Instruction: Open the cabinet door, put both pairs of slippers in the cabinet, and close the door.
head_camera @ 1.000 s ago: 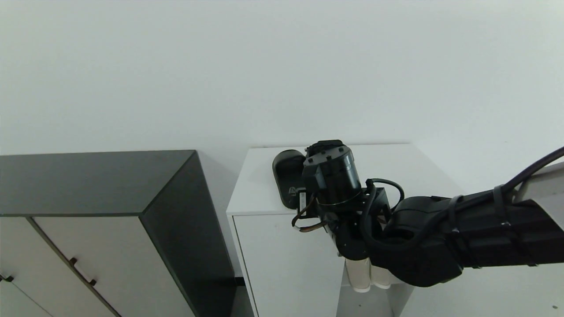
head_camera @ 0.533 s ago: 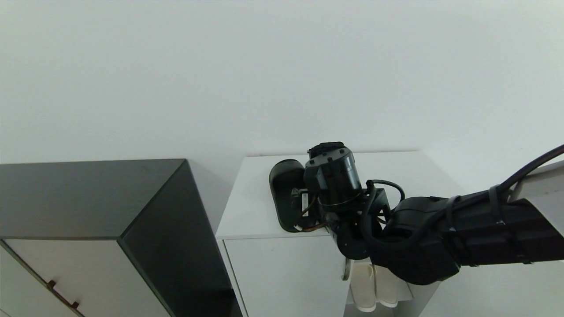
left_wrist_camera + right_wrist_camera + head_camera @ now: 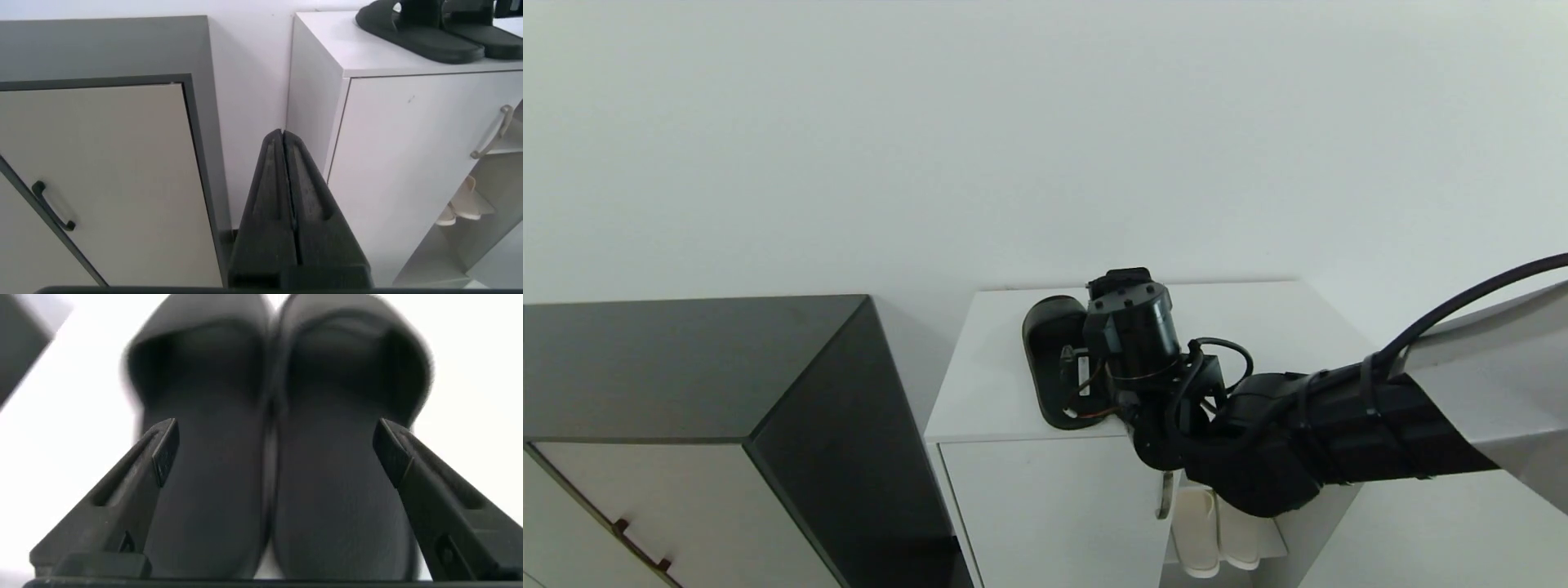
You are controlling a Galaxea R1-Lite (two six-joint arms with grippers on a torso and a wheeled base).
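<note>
Centring the wide-open right gripper [image 3: 276,433] astride the black slippers [image 3: 204,506], lying side by side on the cabinet top [image 3: 1282,327] toward 6 o'clock in the head view, should let both fingers [image 3: 139,490] clamp the pair evenly.

There are 2 black slippers [image 3: 204,490], 2 white slippers [image 3: 1199,535], 1 white cabinet [image 3: 1054,506] and 1 dark cabinet [image 3: 686,359].

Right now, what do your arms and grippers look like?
The right arm is matt black, with a bulky rounded forearm, a cylindrical wrist and a light grey upper section. A thick black cable runs along it under black straps; thinner wires loop at the wrist. The right gripper and left gripper have long black fingers tapering to narrow tips.
</note>
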